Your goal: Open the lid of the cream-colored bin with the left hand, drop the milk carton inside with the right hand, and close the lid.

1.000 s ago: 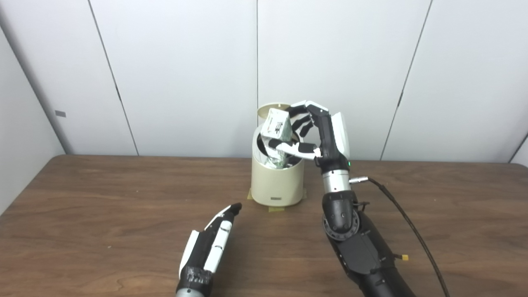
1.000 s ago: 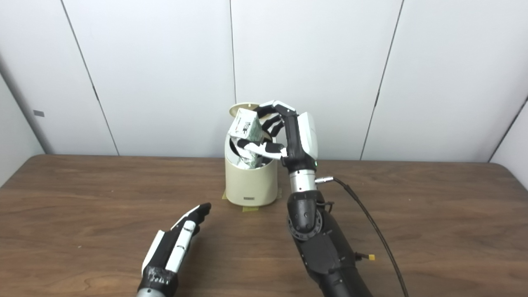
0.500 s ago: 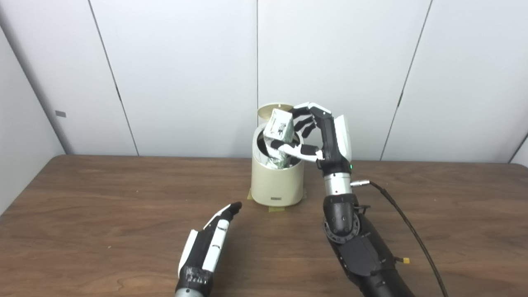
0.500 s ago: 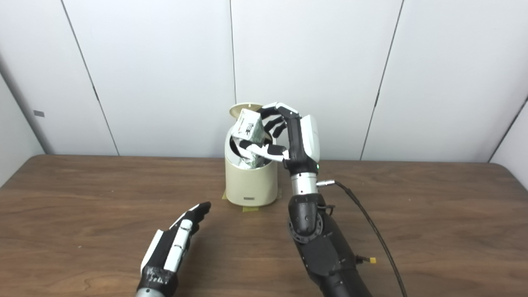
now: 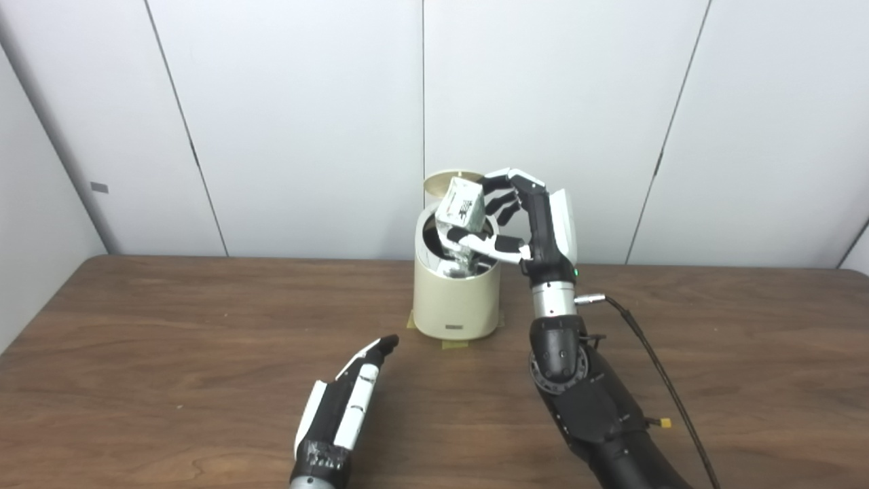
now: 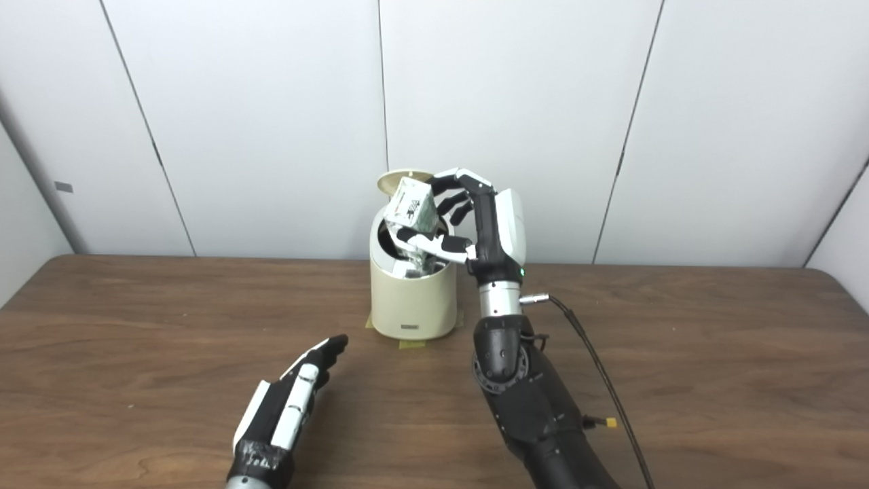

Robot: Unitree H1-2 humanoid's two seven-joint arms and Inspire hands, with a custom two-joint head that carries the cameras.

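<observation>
Left eye: right hand [image 5: 526, 224] fingers [image 5: 499, 182] wrapped on milk carton [image 5: 461, 205], tilted over open bin [image 5: 453, 299], lid [image 5: 441, 182] up behind.

Right eye: left hand [image 6: 288, 407] flat, empty, above counter [image 6: 713, 380]. Risk: carton snags rim, tips out.

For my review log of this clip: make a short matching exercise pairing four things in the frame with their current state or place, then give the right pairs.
Things
1. milk carton
2. lid
3. left robot hand
4. right robot hand

States
A. flat and open, low over the table
B. raised behind the bin opening
C. tilted above the bin opening
D. shut on the carton

Pairs: 1-C, 2-B, 3-A, 4-D
</observation>
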